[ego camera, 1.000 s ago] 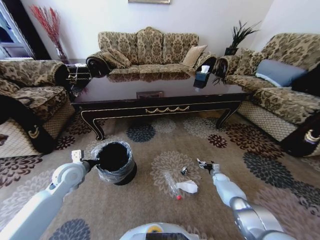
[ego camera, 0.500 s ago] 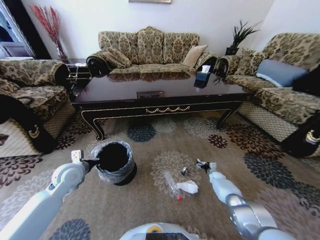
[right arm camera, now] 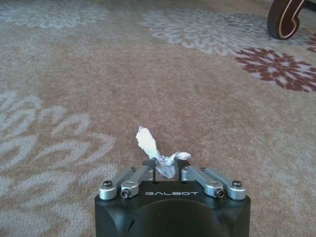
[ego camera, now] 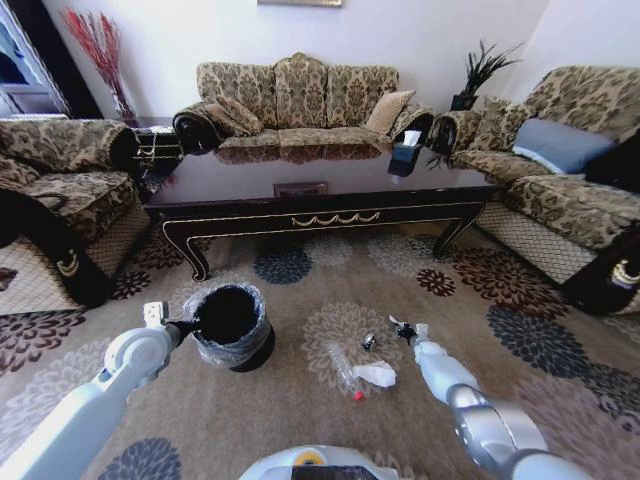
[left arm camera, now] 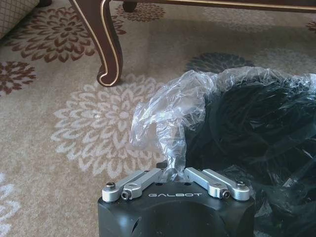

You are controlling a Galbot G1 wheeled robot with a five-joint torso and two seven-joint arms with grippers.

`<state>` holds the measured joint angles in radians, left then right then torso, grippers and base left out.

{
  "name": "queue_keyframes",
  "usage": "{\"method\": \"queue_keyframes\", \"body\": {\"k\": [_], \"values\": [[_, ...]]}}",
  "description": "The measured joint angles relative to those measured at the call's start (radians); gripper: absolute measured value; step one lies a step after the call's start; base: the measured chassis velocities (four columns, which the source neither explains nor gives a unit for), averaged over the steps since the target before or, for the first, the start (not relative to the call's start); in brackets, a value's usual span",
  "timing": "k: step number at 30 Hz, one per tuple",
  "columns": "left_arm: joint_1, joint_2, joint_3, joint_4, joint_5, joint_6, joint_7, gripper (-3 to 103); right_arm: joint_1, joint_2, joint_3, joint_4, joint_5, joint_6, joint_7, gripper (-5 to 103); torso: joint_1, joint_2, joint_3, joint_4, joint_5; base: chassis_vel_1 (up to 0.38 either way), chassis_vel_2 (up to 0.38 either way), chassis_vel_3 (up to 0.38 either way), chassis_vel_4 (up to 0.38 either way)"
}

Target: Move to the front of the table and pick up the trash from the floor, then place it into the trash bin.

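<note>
The black trash bin [ego camera: 232, 326] with its crinkled clear bag stands on the flowered carpet floor [ego camera: 300, 420] in front of the dark table [ego camera: 250, 185]. My left gripper [ego camera: 190, 323] is shut on the bag's folded rim [left arm camera: 168, 123] at the bin's [left arm camera: 247, 148] side. My right gripper [ego camera: 403, 328] hangs low over the carpet, closing on a small white scrap of trash [right arm camera: 154, 150]. A clear bottle [ego camera: 343, 368] with a red cap, a crumpled white paper wad [ego camera: 376, 374] and a small dark scrap [ego camera: 368, 341] lie between the bin and my right gripper.
Sofas ring the table on three sides. A dark tissue box [ego camera: 403, 155] sits on the table's right end. Curved table legs [left arm camera: 106, 44] [right arm camera: 284, 17] stand beyond each gripper. Open carpet lies to the right of the litter.
My right gripper has shifted a little to the left, toward the litter and the bin, with the white scrap now between its closing fingers. The left arm and the bin have stayed put.
</note>
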<state>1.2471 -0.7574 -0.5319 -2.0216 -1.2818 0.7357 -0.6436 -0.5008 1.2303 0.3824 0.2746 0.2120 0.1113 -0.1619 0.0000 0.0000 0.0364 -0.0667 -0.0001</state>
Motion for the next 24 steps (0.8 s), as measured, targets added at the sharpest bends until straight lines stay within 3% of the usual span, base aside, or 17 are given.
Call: {"method": "queue_keyframes", "body": {"k": [2, 5, 7, 19, 24], "values": [[0.0, -0.001, 0.0, 0.0, 0.001, 0.0, 0.0, 2, -0.001, 0.0, 0.0, 0.001, -0.002, 0.0, 0.0, 20, 0.0, 0.0, 0.0, 0.0, 0.0, 0.0, 0.0, 0.0, 0.0], [-0.001, -0.004, 0.0, 0.001, 0.002, 0.0, 0.001, 2, -0.008, 0.001, 0.0, 0.006, -0.007, 0.0, 0.0, 4, 0.0, 0.0, 0.0, -0.0001, 0.0001, 0.0, 0.0, 0.0, 0.0], [-0.001, -0.004, 0.0, 0.001, 0.002, 0.0, 0.001, 2, -0.01, 0.001, 0.0, 0.008, -0.008, 0.0, 0.0, 2, 0.0, 0.0, 0.0, 0.0, 0.0001, 0.0, 0.0, 0.0, 0.0], [0.007, -0.005, 0.0, -0.01, 0.003, 0.0, 0.0, 2, -0.037, -0.014, -0.004, 0.059, -0.008, 0.013, 0.004, 0, 0.0, 0.0, 0.0, 0.0, 0.0003, 0.0, 0.0, 0.0, 0.0], [0.008, 0.011, 0.036, -0.027, 0.019, 0.0, 0.011, 2, -0.104, -0.083, -0.021, 0.215, 0.038, 0.027, 0.03, 0, 0.0, 0.0, 0.0, 0.0003, 0.0003, 0.0, 0.0, 0.0, 0.0]]}}
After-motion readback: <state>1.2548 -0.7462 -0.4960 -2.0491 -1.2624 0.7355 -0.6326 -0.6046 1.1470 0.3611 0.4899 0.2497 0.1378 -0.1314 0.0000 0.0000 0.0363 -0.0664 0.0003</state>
